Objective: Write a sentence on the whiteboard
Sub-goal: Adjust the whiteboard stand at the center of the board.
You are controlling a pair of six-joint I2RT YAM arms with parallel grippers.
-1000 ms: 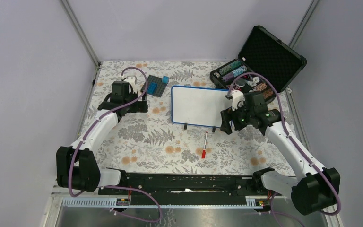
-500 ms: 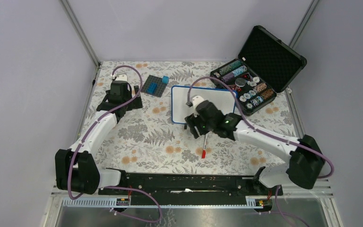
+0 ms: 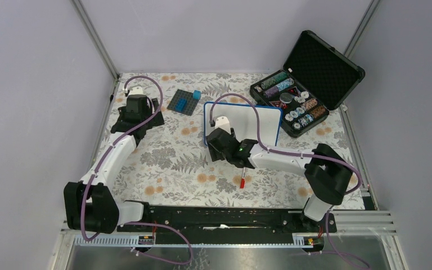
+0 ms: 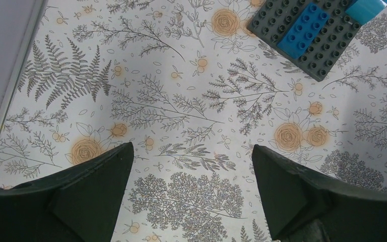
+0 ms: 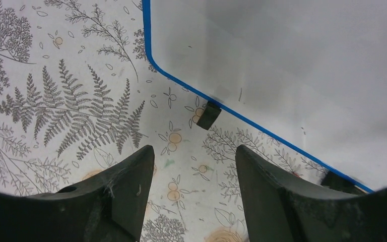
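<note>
Pre-writing stage. The blank whiteboard [image 3: 264, 121] sits mid-table, with the marker [image 3: 242, 181] on the cloth [image 3: 163, 157] near it. The right gripper [image 5: 194, 151] hovers over the board's near-left corner, fingers parted and empty. The left gripper [image 4: 192, 148] gapes, holding nothing. Likely next move: grasp the board.

Three cameras: one overhead, two on the wrists.
The top camera sits high behind the arms [image 3: 118, 154], looking down and forward over the whole table [image 3: 169, 163]. The left wrist camera looks down from close at the table's far left, sharing the baseplate [image 4: 269, 22] with the top view; the right wrist camera, also close, shares the whiteboard's [image 5: 282, 60] near left corner.
</note>
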